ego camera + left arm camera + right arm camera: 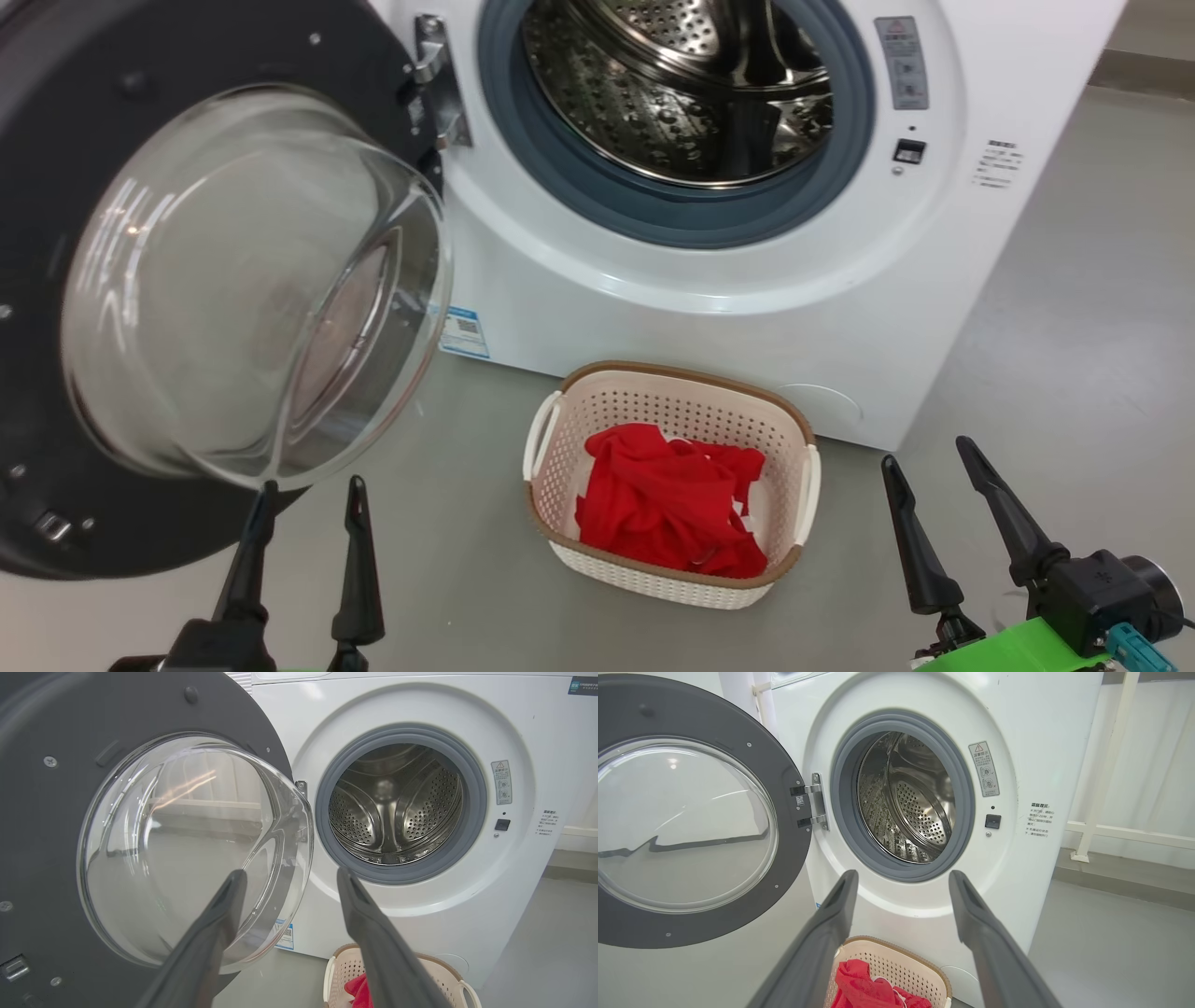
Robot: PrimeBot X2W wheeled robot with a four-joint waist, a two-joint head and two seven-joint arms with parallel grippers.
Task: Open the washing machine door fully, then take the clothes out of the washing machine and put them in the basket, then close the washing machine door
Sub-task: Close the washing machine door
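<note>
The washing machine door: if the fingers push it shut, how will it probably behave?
The door hangs on a metal hinge, so it should swing as one stiff piece, not flex. Its bulging glass bowl looks smooth, so fingers may slip there; the dark rim seems safer to push.

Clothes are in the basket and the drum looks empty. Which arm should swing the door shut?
Left. The left jaws stand open right by the door, which hangs open on that side; the right jaws sit beyond the basket, farther from it.
</note>
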